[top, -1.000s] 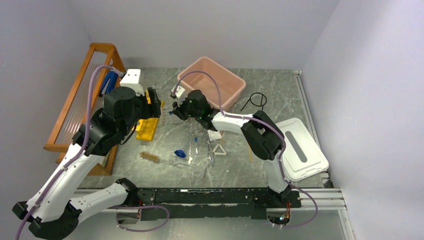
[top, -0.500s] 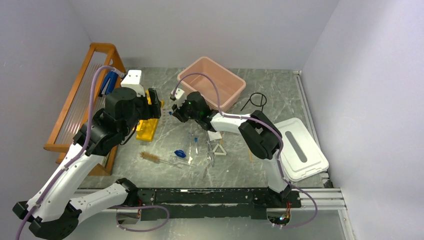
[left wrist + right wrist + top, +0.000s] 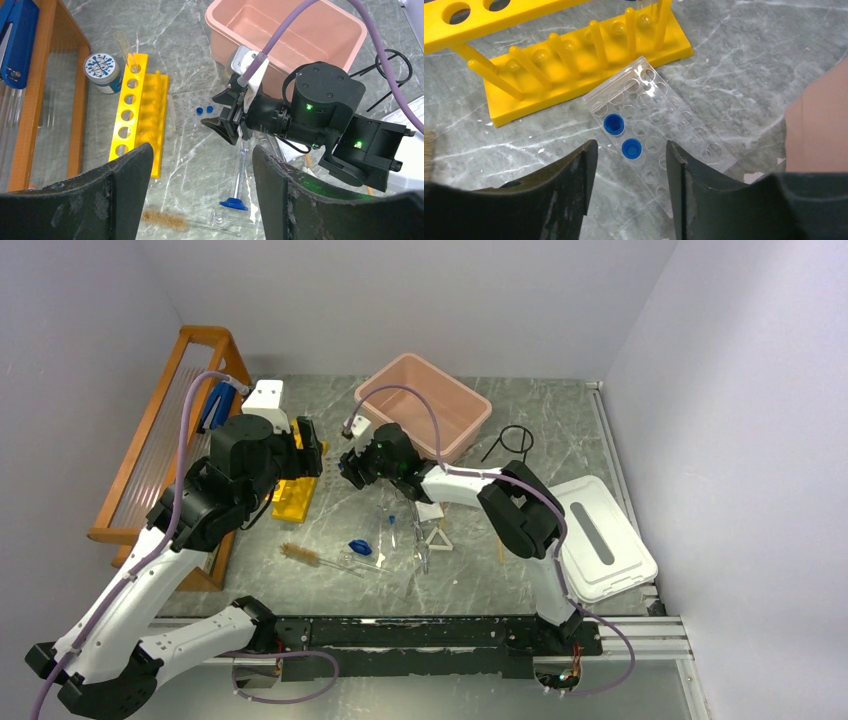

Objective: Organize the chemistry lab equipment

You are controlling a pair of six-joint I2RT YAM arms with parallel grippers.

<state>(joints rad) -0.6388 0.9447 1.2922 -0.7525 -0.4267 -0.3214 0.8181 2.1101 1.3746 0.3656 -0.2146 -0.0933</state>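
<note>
We see the left arm rise from its base at the near left corner, its elbow bent high and its forearm reaching out over the left half of the table. The left gripper (image 3: 200,152) hangs with its fingers spread wide and nothing between them. To its left stands an orange wooden rack (image 3: 205,336). Ahead and slightly left of it lies the yellow plastic tube rack (image 3: 135,115), and by its left finger the brown-bristle wire brush (image 3: 162,220).

The right arm reaches leftward from its base, elbow raised and forearm low across the middle. The right gripper (image 3: 629,150) has its jaws parted and empty, over a clear plastic well tray (image 3: 659,130) just beside the yellow rack. Right below the fingers, two blue-capped clear tubes (image 3: 613,124) sit in neighbouring wells. Behind this gripper, to its right, is the large pink plastic tub (image 3: 300,35). Back along the forearm lies the white triangle (image 3: 438,547). Further right are the black wire tripod (image 3: 491,452) and the white rectangular lid (image 3: 620,560).

Everything rests on a grey marbled tabletop (image 3: 560,420), closed in by pale lilac walls (image 3: 420,300).
</note>
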